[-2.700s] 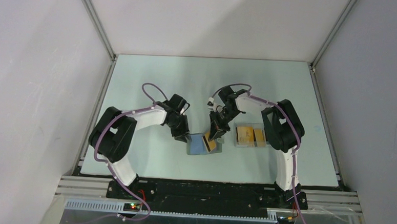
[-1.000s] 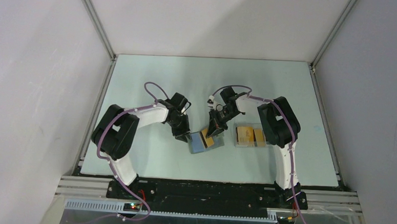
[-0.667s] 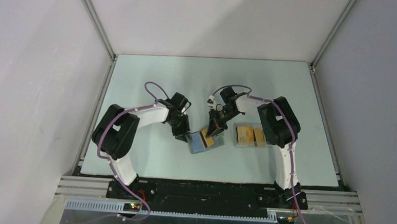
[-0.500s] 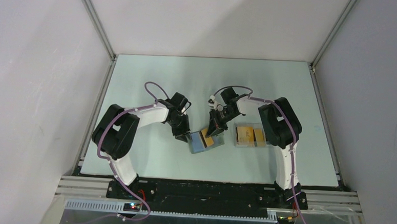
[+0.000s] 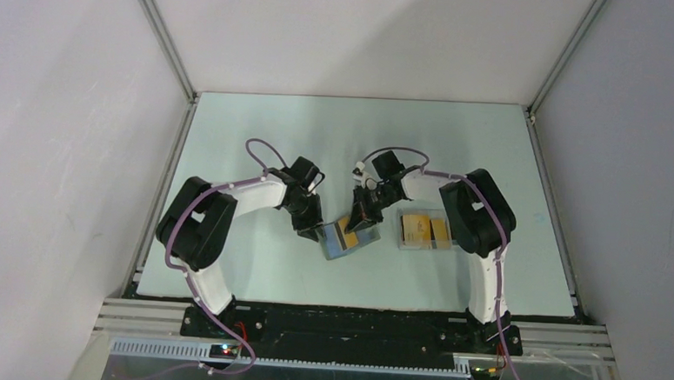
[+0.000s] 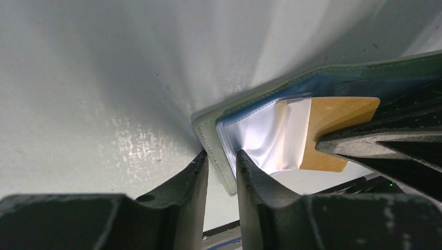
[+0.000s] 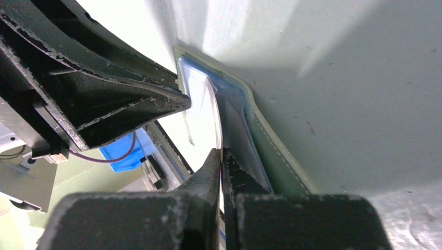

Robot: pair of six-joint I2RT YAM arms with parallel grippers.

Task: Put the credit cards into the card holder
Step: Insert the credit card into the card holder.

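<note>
The grey-green card holder [image 5: 341, 244] lies open on the table, bluish inside up. My left gripper [image 5: 310, 233] is part open at its left edge; in the left wrist view the jaws [image 6: 222, 166] are apart at the holder's rim [image 6: 211, 140]. My right gripper [image 5: 356, 221] is shut on an orange-gold credit card [image 5: 349, 230] and holds it edge-on into the holder's pocket. The card shows in the left wrist view [image 6: 333, 120] and as a thin edge in the right wrist view [image 7: 216, 125], between my right fingertips [image 7: 223, 159] and beside the holder [image 7: 271, 151].
A clear plastic tray [image 5: 403, 243] with more orange-gold cards [image 5: 416, 227], one with a black stripe, lies just right of the holder. Grey walls enclose the table on three sides.
My right gripper has moved left and down with the card, pushing it further into the holder. The holder has turned slightly. The left gripper has stayed in place, part open.
</note>
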